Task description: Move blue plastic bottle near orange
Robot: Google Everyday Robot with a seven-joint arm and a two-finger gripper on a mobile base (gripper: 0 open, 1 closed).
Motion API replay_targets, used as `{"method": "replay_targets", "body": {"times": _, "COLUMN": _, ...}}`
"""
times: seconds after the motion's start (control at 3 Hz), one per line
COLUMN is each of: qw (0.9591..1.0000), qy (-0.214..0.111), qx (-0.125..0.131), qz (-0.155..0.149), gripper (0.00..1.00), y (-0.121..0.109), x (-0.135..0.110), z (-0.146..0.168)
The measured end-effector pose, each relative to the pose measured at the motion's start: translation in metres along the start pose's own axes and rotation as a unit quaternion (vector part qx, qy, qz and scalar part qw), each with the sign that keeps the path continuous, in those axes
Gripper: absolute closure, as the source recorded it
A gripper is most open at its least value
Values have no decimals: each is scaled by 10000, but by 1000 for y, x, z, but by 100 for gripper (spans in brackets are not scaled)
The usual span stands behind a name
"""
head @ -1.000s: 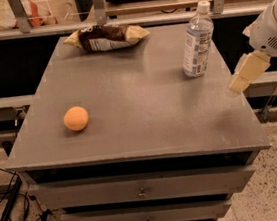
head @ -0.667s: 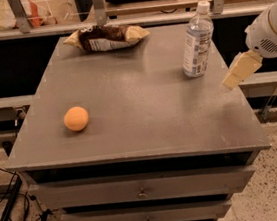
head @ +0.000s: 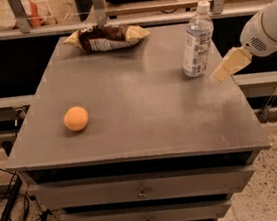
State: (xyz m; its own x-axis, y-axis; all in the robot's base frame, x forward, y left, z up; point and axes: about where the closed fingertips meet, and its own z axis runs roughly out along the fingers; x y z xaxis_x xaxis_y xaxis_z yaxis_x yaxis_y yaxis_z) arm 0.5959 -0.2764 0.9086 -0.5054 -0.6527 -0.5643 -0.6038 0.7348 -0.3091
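Note:
The blue plastic bottle (head: 197, 41) stands upright at the back right of the grey cabinet top (head: 143, 107); it is clear, with a white cap and a white-bluish label. The orange (head: 76, 118) lies on the left front part of the top, far from the bottle. My gripper (head: 223, 73) reaches in from the right on a white arm (head: 267, 28). It hovers just to the right of the bottle's base, a little apart from it and holding nothing that I can see.
A brown-and-yellow snack bag (head: 107, 37) lies at the back edge of the top. The cabinet has drawers (head: 141, 193) below. A shelf with metal posts (head: 98, 6) runs behind. Cables (head: 9, 204) lie on the floor at left.
The gripper has moved left toward the bottle's base. The bottle, orange and bag have not moved.

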Motion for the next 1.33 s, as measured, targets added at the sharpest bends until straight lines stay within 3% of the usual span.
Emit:
{"method": "replay_targets", "body": {"times": 0.67, "qw": 9968, "qy": -463, "qx": -17, "qz": 659, "gripper": 0, "y": -10, "x": -17, "z": 13}}
{"method": "replay_targets", "body": {"times": 1.33, "qw": 9882, "qy": -1041, "qx": -197, "qz": 1109, "gripper": 0, "y": 0, "x": -45, "z": 24}}
